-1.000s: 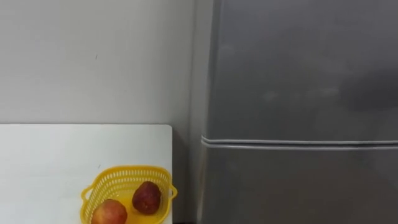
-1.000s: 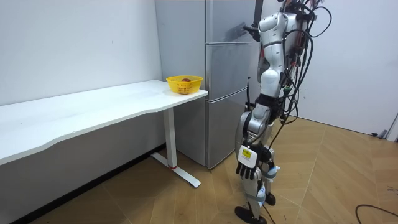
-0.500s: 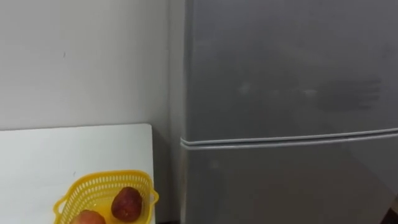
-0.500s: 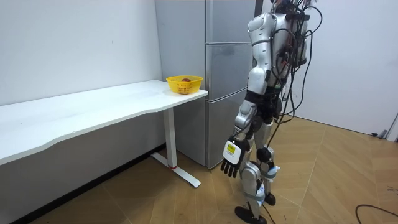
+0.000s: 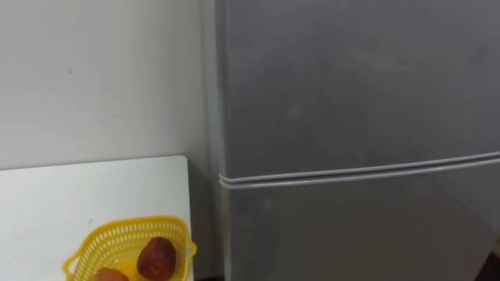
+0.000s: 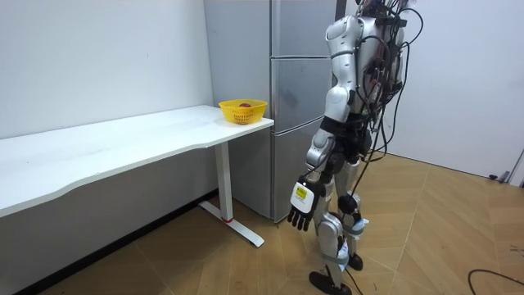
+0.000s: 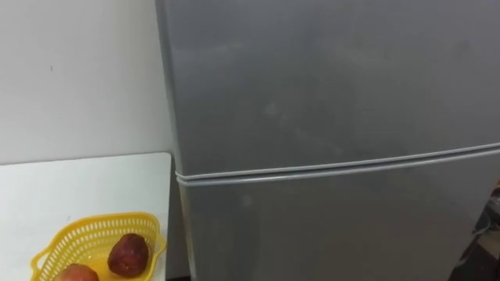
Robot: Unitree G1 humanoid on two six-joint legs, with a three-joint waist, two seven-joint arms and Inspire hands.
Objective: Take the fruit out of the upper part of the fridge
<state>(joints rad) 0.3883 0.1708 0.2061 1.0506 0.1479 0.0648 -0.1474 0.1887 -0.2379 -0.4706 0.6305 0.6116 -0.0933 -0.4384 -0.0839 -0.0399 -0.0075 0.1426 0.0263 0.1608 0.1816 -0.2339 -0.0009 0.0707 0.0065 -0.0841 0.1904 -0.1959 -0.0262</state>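
I have the robot standing close in front of the grey fridge, whose upper door and lower door both sit shut, the seam between them unbroken. Its left hand hangs low by its thigh, fingers relaxed and apart, holding nothing; I cannot tell about the right hand. Two red fruits lie in the yellow basket at the table's corner nearest the fridge. That fits either a retrieval ahead or one completed with the door reclosed.
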